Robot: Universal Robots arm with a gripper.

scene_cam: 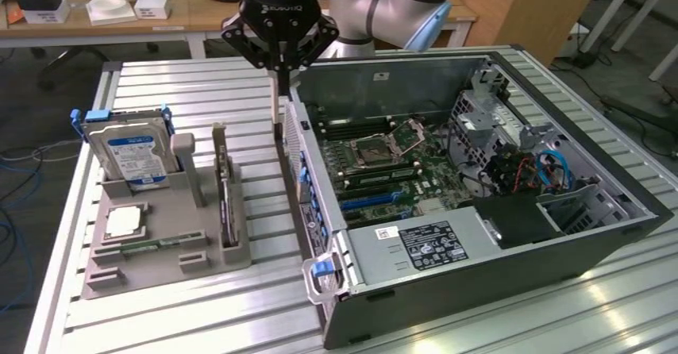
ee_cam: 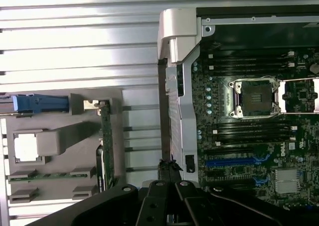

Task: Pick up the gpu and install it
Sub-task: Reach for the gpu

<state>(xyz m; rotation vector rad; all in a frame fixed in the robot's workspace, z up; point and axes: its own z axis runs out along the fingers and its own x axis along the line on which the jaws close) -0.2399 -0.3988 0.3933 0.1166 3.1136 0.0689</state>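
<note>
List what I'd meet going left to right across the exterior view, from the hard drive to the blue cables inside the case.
hard drive → gpu → gripper → CPU socket → blue cables

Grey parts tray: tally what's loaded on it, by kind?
hard drive: 1
CPU chip: 1
RAM stick: 1
gpu: 1
Total: 4
</note>
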